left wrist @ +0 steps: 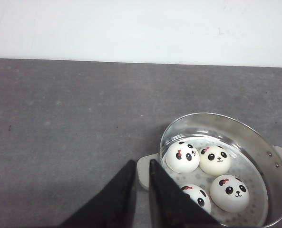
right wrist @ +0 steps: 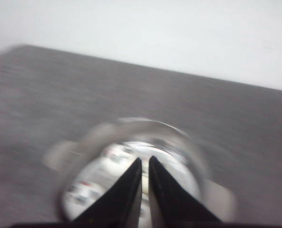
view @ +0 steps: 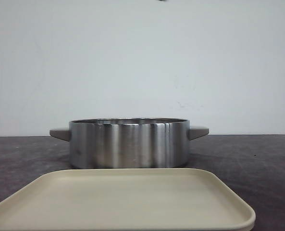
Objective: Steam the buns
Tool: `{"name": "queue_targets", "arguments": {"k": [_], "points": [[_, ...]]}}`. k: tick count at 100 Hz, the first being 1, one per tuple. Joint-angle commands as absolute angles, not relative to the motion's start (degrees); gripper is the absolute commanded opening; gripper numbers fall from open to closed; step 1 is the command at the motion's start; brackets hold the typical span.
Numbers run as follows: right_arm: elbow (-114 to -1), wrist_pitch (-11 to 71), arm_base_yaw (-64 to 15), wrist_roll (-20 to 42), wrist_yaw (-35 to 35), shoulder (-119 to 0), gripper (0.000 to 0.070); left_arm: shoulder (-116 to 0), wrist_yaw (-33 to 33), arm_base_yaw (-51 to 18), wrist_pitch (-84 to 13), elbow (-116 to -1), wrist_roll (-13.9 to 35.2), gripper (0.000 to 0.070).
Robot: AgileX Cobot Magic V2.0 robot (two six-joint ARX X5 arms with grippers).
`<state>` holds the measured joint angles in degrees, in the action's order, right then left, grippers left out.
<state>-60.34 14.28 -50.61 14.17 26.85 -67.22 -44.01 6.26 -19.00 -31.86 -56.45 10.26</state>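
Observation:
Several white panda-face buns (left wrist: 182,156) lie inside a round steel pot (left wrist: 212,116) on its perforated floor. In the left wrist view my left gripper (left wrist: 141,161) is shut and empty, above the dark table just outside the pot, its tips over the pot's grey handle (left wrist: 141,172). The right wrist view is motion-blurred: my right gripper (right wrist: 145,159) is shut and empty above the pot (right wrist: 136,122), with blurred buns (right wrist: 91,190) below it. In the front view the pot (view: 129,143) stands mid-table; its wall hides the buns and neither gripper shows.
A beige rectangular tray (view: 123,202) lies in front of the pot, nearest the robot. The pot has grey side handles (view: 198,132). Dark grey tabletop (left wrist: 60,123) surrounds it, with a white wall behind.

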Motion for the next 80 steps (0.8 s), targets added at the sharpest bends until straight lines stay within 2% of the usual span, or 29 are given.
{"name": "queue_targets", "arguments": {"k": [1,10,19,35,44,63,80], "points": [[-60.9,17.7,-49.3,9.5,27.2,-65.9,0.0017,-44.2,6.5,-19.2,-31.3,-57.2,10.6,0.0],[-58.8,18.3,-46.4,3.3,26.9,-62.3,0.0017,-44.2,6.5,-19.2,-31.3,-57.3,10.6,0.0],[-53.9,13.2,-43.9,-1.2,26.0,-57.1,0.0017,-44.2,6.5,-19.2,-31.3,-57.3,10.6,0.0],[-39.5,-2.1,-37.5,-2.2,17.0,-44.0,0.0017,-44.2,6.5,-19.2,-31.3,-57.3,10.6,0.0],[-31.3,-6.9,-32.4,-2.2,13.6,-36.1,0.0017,-44.2,6.5,-19.2,-31.3,-57.3,10.6,0.0],[-18.9,-6.3,-19.7,-2.2,7.0,-20.4,0.0017,-44.2,6.5,-19.2,-31.4,-57.3,10.6,0.0],[-13.4,-1.8,-9.4,-2.1,2.0,-11.7,0.0017,-44.2,6.5,-19.2,-31.4,-57.3,10.6,0.0]]}}
